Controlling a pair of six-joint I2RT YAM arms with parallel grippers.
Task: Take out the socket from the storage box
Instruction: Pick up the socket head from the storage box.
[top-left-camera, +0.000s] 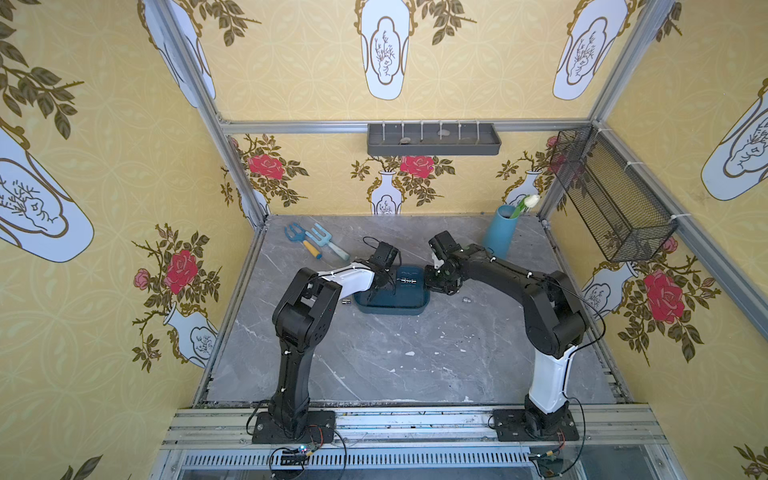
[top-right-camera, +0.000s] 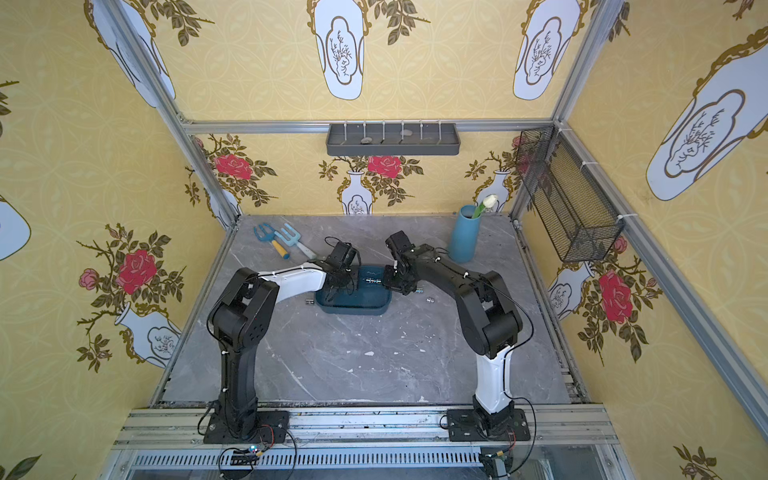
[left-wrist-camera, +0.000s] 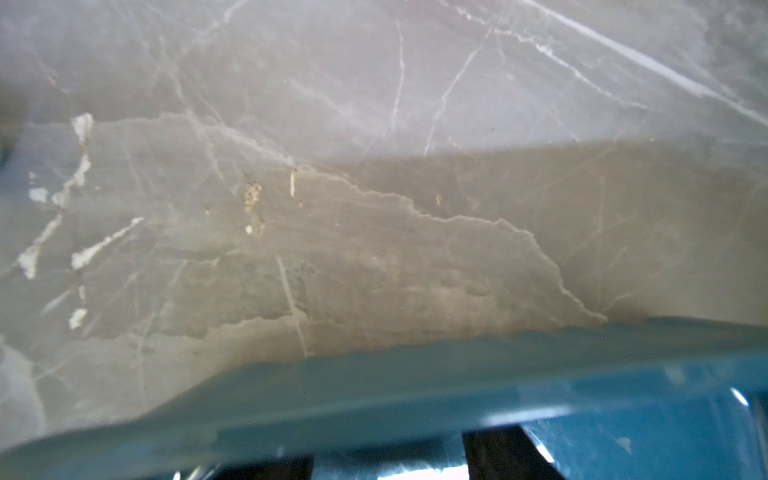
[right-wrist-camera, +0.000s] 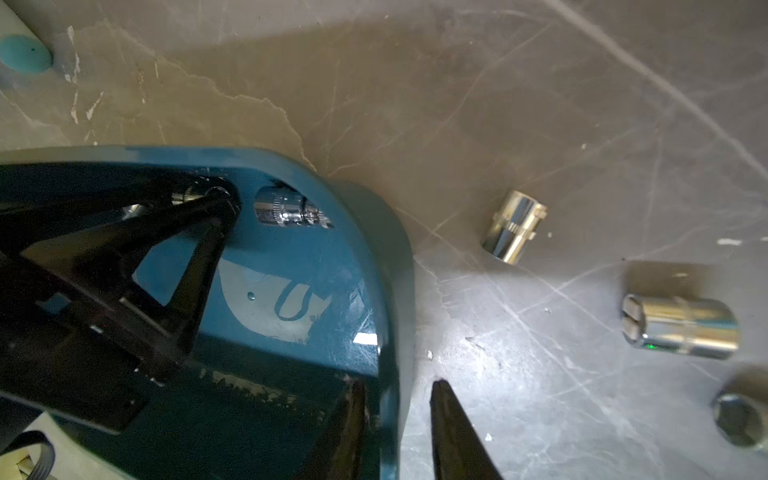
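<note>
The teal storage box (top-left-camera: 390, 309) (top-right-camera: 353, 309) lies mid-table in both top views. Chrome sockets (top-left-camera: 405, 281) (top-right-camera: 372, 281) lie in it. My left gripper (top-left-camera: 376, 293) (top-right-camera: 337, 291) reaches down into its left end. In the left wrist view its fingers stand apart (left-wrist-camera: 386, 465) behind the box wall (left-wrist-camera: 415, 395). In the right wrist view one left finger (right-wrist-camera: 208, 208) touches a knurled socket (right-wrist-camera: 185, 193); another socket (right-wrist-camera: 291, 210) lies beside it. My right gripper (top-left-camera: 429, 286) (right-wrist-camera: 398, 384) straddles the right end wall (right-wrist-camera: 395, 270), one finger inside and one outside, part open.
Loose sockets (right-wrist-camera: 515, 226) (right-wrist-camera: 681, 326) (right-wrist-camera: 744, 419) lie on the marble right of the box, one more (top-left-camera: 346, 300) to its left. Two toy garden forks (top-left-camera: 316, 243) lie back left, a blue vase (top-left-camera: 500, 232) back right. Grey wall tray (top-left-camera: 434, 139) and mesh basket (top-left-camera: 611, 195) hang above.
</note>
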